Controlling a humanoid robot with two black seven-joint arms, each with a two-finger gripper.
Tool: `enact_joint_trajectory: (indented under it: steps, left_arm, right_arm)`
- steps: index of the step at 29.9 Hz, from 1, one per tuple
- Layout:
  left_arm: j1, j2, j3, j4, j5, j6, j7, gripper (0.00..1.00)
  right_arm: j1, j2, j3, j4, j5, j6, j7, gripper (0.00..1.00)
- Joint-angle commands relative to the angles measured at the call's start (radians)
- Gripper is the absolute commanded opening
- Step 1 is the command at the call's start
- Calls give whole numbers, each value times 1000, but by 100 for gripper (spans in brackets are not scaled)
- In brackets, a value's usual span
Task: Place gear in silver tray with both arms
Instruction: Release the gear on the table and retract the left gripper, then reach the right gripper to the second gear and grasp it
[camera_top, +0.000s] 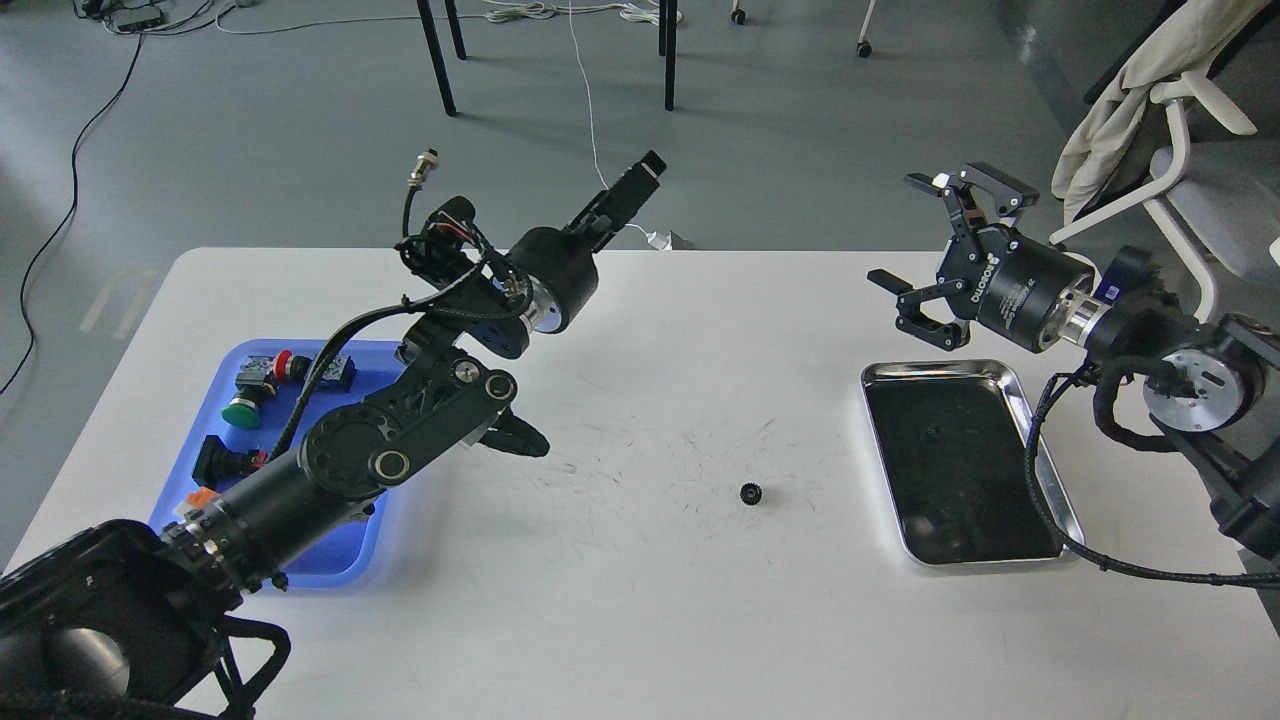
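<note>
A small black gear (751, 493) lies on the white table, left of the silver tray (1040, 450). The tray stands at the right, and a tiny dark speck shows on its dark bottom. My right gripper (898, 232) hangs in the air above the tray's far end. It is open and empty, with its fingers spread and pointing left. My left gripper (632, 188) is raised over the table's far edge and points up and to the right, far from the gear. It is seen side-on, so its fingers cannot be told apart. Nothing shows in it.
A blue plastic tray (262, 352) at the left holds several buttons and switches, partly under my left arm. A black cable from the right arm runs along the silver tray's right rim. Chair legs and a chair with cloth stand beyond the table.
</note>
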Motion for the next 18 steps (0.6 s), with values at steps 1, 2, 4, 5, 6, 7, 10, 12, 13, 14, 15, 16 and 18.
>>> enact_joint_trajectory:
  steps: [1,2,4,5,6,7,10,12,13,14,15,16,18]
  left_arm:
    - [9,98,-27,10,-282,4,-8,97]
    - [9,121,-25,13,-351,2,-11,97]
    - [10,165,-23,18,-496,-13,-14,98]
    - [12,182,-22,21,-546,-25,-14,98]
    - [12,198,-20,24,-594,-48,-14,98]
    - [13,215,-20,28,-637,-77,-14,98]
    - [22,255,-23,53,-731,-171,-14,98]
    - [29,275,-25,86,-784,-243,-15,98]
    - [30,281,-25,106,-811,-278,-17,98]
    - [32,284,-25,126,-834,-310,-17,98]
    - [33,285,-25,140,-847,-332,-17,98]
    - [35,287,-25,152,-860,-353,-17,98]
    - [50,298,-28,154,-878,-384,-21,98]
  right_arm:
    - [134,-27,-174,34,-108,-3,-2,98]
    - [188,-27,-254,34,-113,-6,-2,98]
    - [320,-19,-438,34,-117,-15,-2,98]
    - [372,-15,-516,34,-119,-21,-2,98]
    - [432,2,-596,34,-119,-26,-2,98]
    - [492,26,-679,34,-120,-29,-2,98]
    - [627,100,-851,34,-148,-29,-3,98]
    - [698,161,-957,34,-171,-29,-3,98]
    - [727,201,-1006,36,-180,-31,-3,98]
    - [748,242,-1049,36,-188,-32,-3,98]
    - [762,278,-1084,36,-197,-34,-3,98]
    - [778,318,-1122,34,-211,-35,-3,98]
    - [801,385,-1187,33,-238,-38,-5,98]
